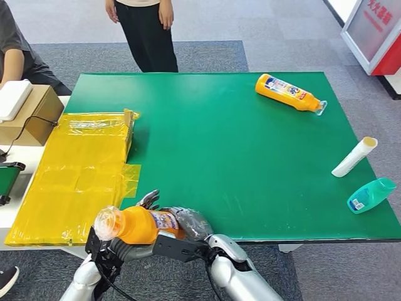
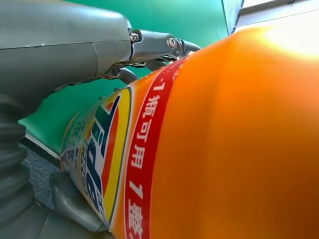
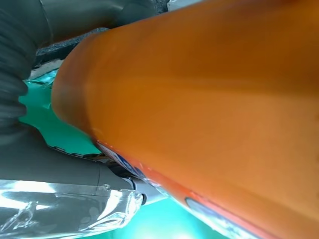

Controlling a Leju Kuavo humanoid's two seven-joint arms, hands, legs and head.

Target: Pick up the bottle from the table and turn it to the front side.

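While you hold the orange bottle (image 1: 141, 224) off the worktop's (image 1: 227, 150) near edge, both robot hands, left (image 1: 113, 249) and right (image 1: 187, 221), clasp it; its long axis runs crosswise, cap toward your left.

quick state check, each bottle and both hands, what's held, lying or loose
held orange bottle: off the table, on its side, cap on
left hand: grips it
right hand: grips it
far orange bottle: lying
white bottle: lying
teal bottle: lying
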